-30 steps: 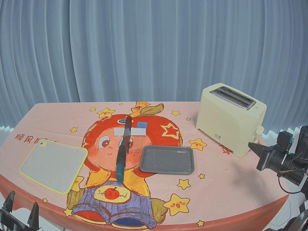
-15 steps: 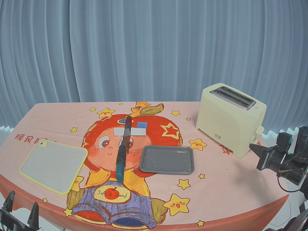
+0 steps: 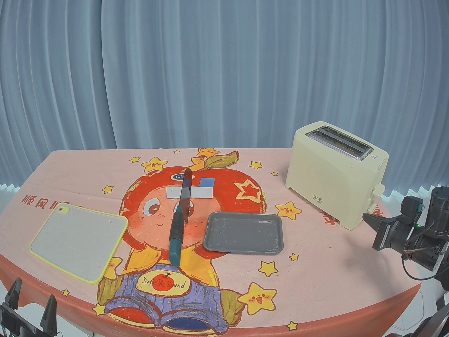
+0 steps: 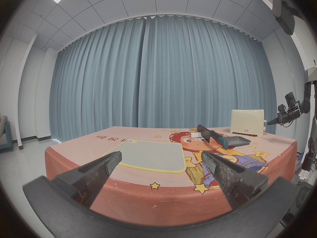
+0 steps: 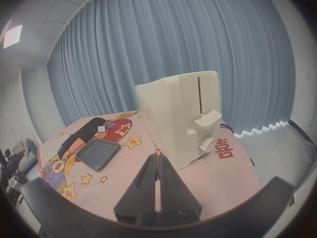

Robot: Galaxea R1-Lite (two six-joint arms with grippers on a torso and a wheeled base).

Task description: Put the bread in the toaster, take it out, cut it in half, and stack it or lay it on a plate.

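**Closed right hand at the toaster's lever end; bread not made out**

The cream two-slot toaster (image 3: 334, 174) stands at the far right of the table (image 3: 327, 272). From the head view its slots look dark, and whether a slice sits in them cannot be told. The right wrist view shows its end face, with the lever (image 5: 207, 119) above the round dial (image 5: 207, 143).

The right hand (image 3: 365, 216) is closed on nothing. Its tip is just beside the toaster's near right corner, below the lever, and whether it touches cannot be told.

To the left of the toaster lies a grey rectangular tray (image 3: 243, 232). Left of the tray, a teal-handled knife with a dark blade (image 3: 180, 216) leans over a white block (image 3: 201, 192), with a small blue block (image 3: 206, 182) just behind.

A grey cutting board with a yellow-green rim (image 3: 77, 239) lies at the near left.

The left hand (image 3: 32, 296) hangs off the near left edge, its fingers spread wide and holding nothing. It is partly cut off in the head view.
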